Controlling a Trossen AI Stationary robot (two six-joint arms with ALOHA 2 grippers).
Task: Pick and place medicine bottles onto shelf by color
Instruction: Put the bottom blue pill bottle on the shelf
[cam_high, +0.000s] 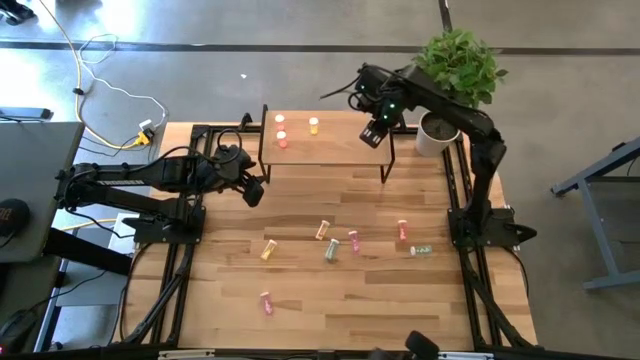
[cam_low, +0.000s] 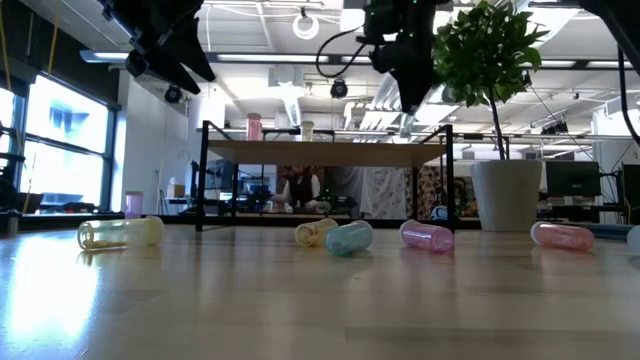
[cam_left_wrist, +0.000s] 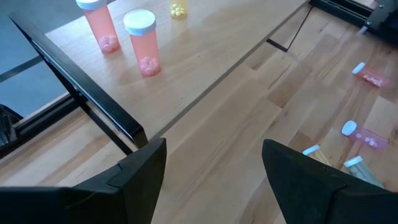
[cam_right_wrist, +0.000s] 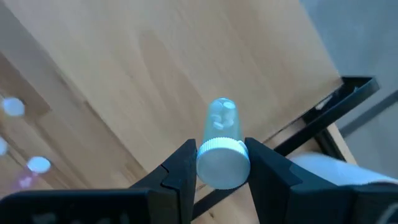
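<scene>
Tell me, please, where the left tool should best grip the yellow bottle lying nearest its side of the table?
Probably across the yellow bottle's body, coming straight down: it lies flat on its side with bare table around it, no neighbour touching.

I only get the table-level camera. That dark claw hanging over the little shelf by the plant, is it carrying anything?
Observer: Yes. The right gripper is shut on a pale green bottle, pinched at its white cap, above the right end of the shelf.
Operator: And the other claw, up in my top corner?
Observer: The left gripper is open and empty, hovering off the shelf's front left corner.
</scene>
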